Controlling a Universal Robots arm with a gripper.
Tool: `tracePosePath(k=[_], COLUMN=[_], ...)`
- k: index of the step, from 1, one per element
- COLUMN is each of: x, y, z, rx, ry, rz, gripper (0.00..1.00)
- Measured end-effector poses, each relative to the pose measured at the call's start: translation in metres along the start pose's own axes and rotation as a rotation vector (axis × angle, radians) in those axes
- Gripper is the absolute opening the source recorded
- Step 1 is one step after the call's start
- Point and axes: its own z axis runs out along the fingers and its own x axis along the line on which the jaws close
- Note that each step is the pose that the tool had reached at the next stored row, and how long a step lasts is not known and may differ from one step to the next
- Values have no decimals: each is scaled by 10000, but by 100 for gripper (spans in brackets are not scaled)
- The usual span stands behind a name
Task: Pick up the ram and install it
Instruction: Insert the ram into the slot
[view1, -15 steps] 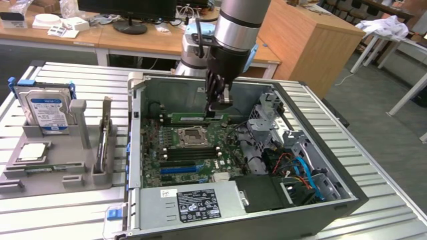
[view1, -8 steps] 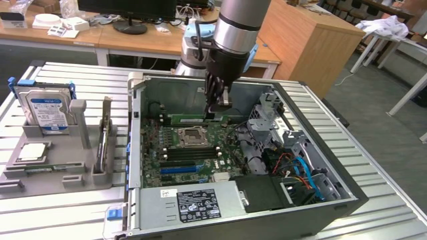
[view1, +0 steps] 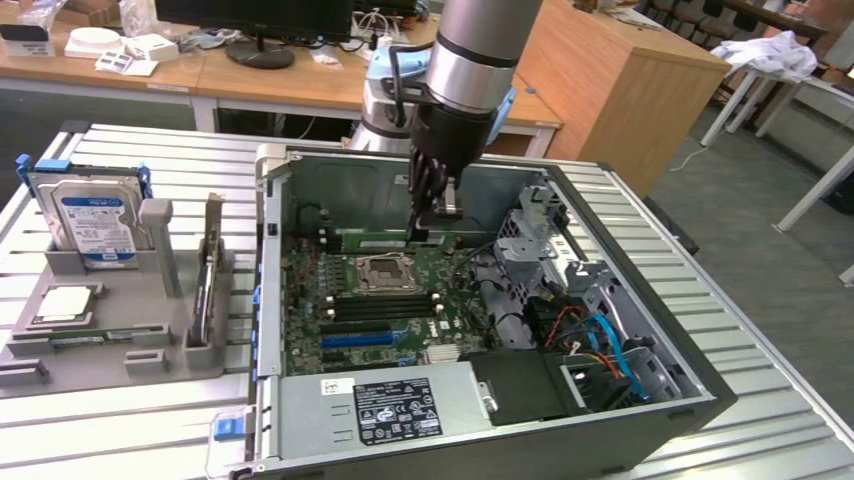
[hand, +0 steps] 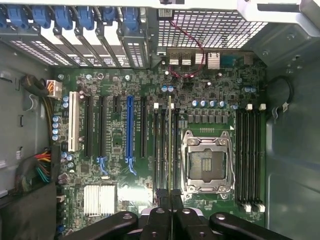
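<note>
My arm (view1: 470, 60) hangs straight down from above, with the wrist vertical and the gripper (view1: 422, 230) pointing at the floor. In the wrist view I see the two dark fingers (hand: 162, 200) pinched almost together, clamping the ram (hand: 170, 145) edge-on between their tips.

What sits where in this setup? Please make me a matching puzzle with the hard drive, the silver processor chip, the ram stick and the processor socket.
Things:
1. hard drive
2. processor chip
3. ram
4. processor socket

Places:
A. on the motherboard inside the case
B. pinched in the shut gripper, over the motherboard
C. standing upright in the grey holder outside the case
D. lying flat in the grey holder

Pairs: 1-C, 2-D, 3-B, 4-A
</note>
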Motion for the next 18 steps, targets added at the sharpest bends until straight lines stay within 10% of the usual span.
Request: tracePosePath(k=[18], x=[2], y=[-3], z=[98], rx=[0], ry=[1], rz=[1], gripper=[12])
